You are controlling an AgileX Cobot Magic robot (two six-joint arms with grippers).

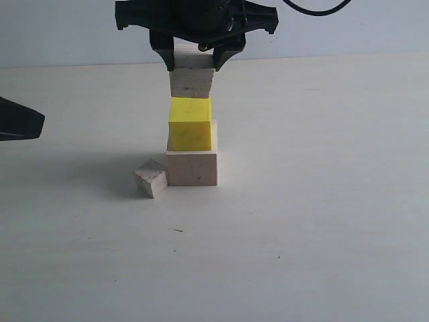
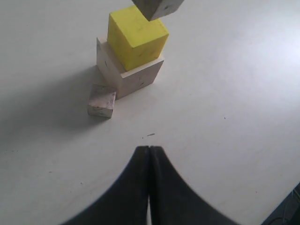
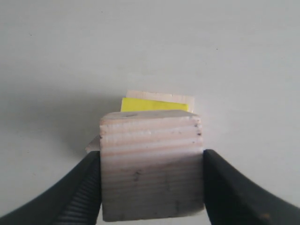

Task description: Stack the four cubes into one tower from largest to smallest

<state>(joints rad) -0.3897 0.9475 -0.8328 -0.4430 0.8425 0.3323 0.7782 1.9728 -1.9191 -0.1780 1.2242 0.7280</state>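
My right claw [image 1: 194,64] grips the medium cube [image 1: 192,82] directly over the yellow cube [image 1: 191,124], which sits atop the large cube [image 1: 192,168]. My left claw [image 2: 149,154] is closed, empty.

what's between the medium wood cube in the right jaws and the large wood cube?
Only the yellow cube, resting on the large wood cube under the medium wood cube. Exterior view shows it plainly; left wrist view agrees.

Frontal exterior, wrists toward cube stack [image 1: 192,141]
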